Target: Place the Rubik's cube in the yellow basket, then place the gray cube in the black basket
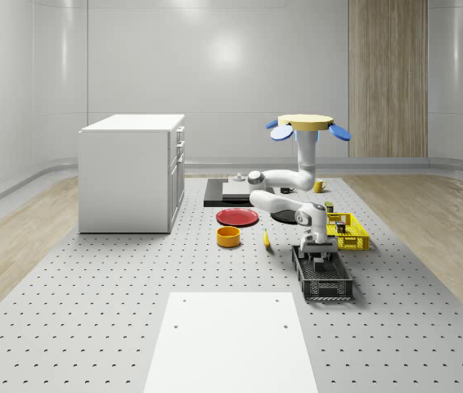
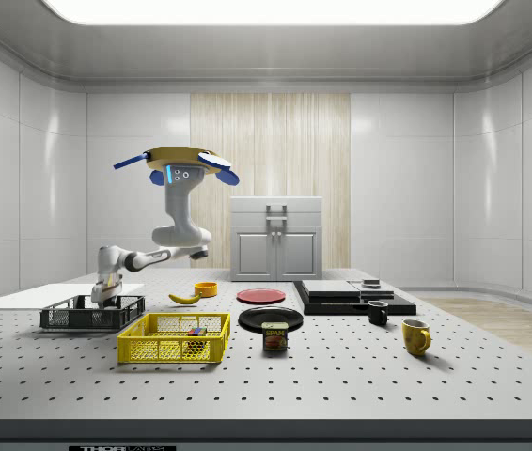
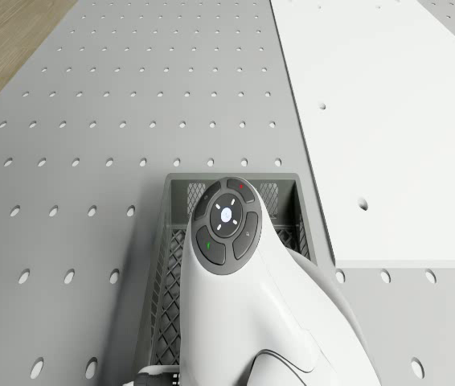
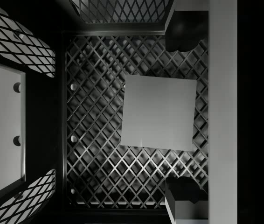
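Observation:
The drone (image 1: pixel 307 123) hovers above the perforated table, behind the two baskets. Its arm bends down so the gripper (image 1: pixel 320 259) sits inside the black basket (image 1: pixel 325 286). In the wrist view the gray cube (image 4: pixel 159 112) lies flat on the basket's mesh floor (image 4: pixel 94 140). The open fingers (image 4: pixel 184 29) stand apart on either side above it, not touching it. The Rubik's cube (image 2: pixel 195 331) rests in the yellow basket (image 2: pixel 172 350), which stands beside the black basket (image 2: pixel 92 315). The arm's wrist (image 3: pixel 226 221) covers most of the black basket (image 3: pixel 171 241) in the drone view.
A red plate (image 1: pixel 237 217), an orange bowl (image 1: pixel 228 237) and a banana (image 1: pixel 266 238) lie at the whole-scene view's left of the baskets. A white cabinet (image 1: pixel 133 172) stands farther left, a white board (image 1: pixel 231 340) in front. A black plate (image 2: pixel 271 318), a can (image 2: pixel 275 336) and mugs (image 2: pixel 416 336) sit nearby.

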You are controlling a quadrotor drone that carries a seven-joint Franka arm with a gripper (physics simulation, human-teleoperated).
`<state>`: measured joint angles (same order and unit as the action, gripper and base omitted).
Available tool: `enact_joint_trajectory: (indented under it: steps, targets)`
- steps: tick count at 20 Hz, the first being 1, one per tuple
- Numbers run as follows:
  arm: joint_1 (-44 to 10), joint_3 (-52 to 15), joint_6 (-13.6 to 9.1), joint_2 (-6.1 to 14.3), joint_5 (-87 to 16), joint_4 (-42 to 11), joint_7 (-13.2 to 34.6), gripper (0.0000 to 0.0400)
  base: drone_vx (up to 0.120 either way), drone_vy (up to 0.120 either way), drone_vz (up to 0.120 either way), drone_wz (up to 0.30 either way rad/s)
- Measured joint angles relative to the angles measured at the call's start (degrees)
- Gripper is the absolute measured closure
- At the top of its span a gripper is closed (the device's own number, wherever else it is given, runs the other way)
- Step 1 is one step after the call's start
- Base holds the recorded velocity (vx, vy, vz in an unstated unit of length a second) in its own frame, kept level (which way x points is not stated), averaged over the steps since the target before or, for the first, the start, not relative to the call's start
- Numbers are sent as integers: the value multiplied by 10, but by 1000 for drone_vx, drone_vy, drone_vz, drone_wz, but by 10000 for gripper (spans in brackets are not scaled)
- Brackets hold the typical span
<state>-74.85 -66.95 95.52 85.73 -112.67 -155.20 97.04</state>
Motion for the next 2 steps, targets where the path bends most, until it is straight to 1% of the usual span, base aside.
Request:
enact_joint_trajectory:
  steps: [2]
  targets:
    - [1,-3,-2,0,3,-1,0,3,0,0,0,0]
